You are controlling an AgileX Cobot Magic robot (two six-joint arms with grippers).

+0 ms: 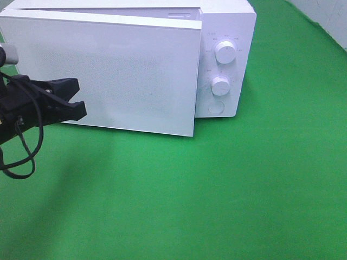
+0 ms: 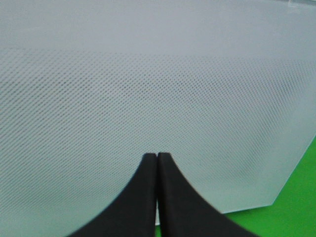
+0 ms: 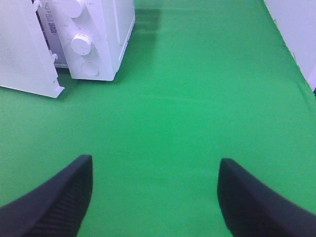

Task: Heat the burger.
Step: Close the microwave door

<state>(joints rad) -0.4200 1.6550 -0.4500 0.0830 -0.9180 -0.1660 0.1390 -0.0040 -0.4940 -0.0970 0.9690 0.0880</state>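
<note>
Left pincer [image 2: 157, 159], clenched empty, faces the ajar white perforated microwave door [image 1: 114, 76], seemingly to push it shut; the burger is unseen, presumably behind that door; right pincer [image 3: 154, 165] released, well apart.

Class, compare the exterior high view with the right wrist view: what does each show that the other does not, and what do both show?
Only the exterior high view shows the left gripper, shut, in front of the microwave door. Only the right wrist view shows the right gripper, open over the green cloth, and the door's latch edge. Both show the white microwave with its door ajar, two dials, round button and green cloth.
</note>
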